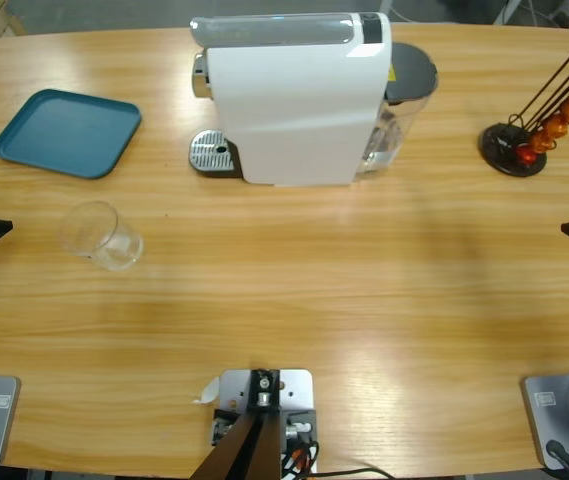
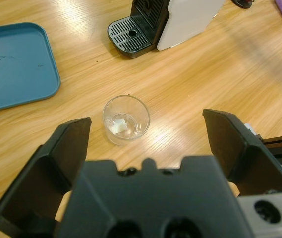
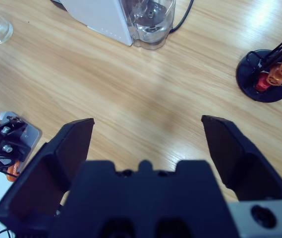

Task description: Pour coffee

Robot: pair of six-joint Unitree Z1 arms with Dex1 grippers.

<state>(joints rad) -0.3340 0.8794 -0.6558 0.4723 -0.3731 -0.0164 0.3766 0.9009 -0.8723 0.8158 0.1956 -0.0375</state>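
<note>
Both my grippers, left [image 2: 145,144] and right [image 3: 145,144], hang wide open with nothing in them, while the clear glass tumbler [image 1: 101,236] stands upright near the table's left end, nearer than the teal tray [image 1: 66,132] and the white coffee machine [image 1: 294,95].

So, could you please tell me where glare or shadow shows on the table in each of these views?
High view: pale glare streaks on the table below the coffee machine, and faint shadow beside the glass. Left wrist view: bright sheen along the top edge near the blue tray. Right wrist view: a soft dark shadow mid-table, and glare by the capsule stand.
</note>
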